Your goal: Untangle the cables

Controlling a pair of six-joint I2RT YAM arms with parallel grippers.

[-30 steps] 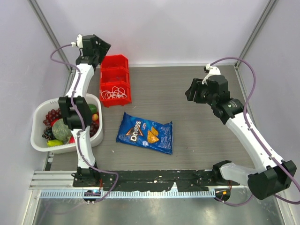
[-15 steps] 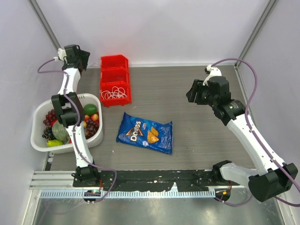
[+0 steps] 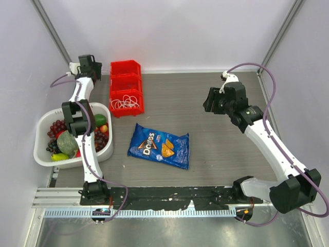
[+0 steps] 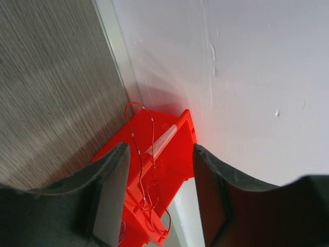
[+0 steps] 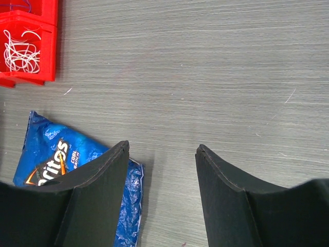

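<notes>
**Ana:** Left gripper [image 3: 88, 64] is hanging by the back wall, just left of the red bin [image 3: 128, 112]. Its jaws are standing apart with a thin red cable loop between them.

**Ben:** And the right gripper [image 3: 213, 100]?

**Ana:** It is hovering over bare table, well apart from the bin and beyond the chip bag [image 3: 159, 145]. It is also partly open and carrying nothing.

**Ben:** Where are the cables lying?

**Ana:** All inside the bin. The white cables [image 3: 126, 102] are sitting in the nearest compartment as a loose heap of overlapping loops. The left wrist view is showing thin red cables [image 4: 141, 154] trailing across the bin, one loop poking past its rim. Which compartment they are in, I am not managing to tell.

**Ben:** So which step are we looking at?

**Ana:** I am reading it as the approach. Nothing is being held, and the loops are looking untouched.

**Ben:** What is the next move asking for?

**Ana:** Probably closing the left gripper where it is, beside the bin, and pinching a single strand. The cords are thin, so the jaws are going to need closing almost fully. After that, I am expecting it to mean lifting the strand out toward open table.
</notes>
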